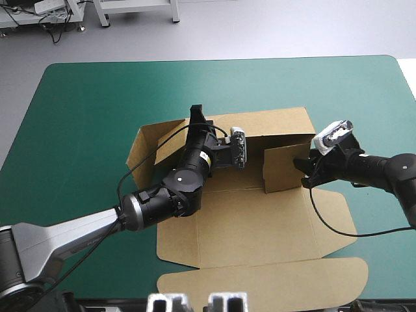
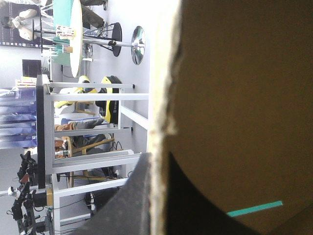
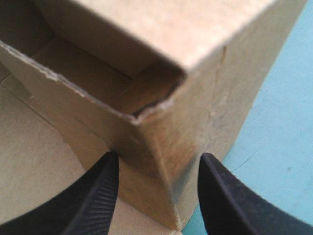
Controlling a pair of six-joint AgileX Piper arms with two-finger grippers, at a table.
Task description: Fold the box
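Brown box (image 1: 260, 221) mid-table, walls partly raised, lid flat

grey floor (image 1: 260, 32), teal-green table (image 1: 84, 110), white workbench (image 1: 104, 13)

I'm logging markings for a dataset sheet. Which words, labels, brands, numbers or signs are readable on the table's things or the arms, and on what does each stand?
No text can be read in any view.
box: plain brown board with no print, label or number on any face that shows, in the high view or in either wrist view.
sticker, small and pale, on the left arm: too small to read.
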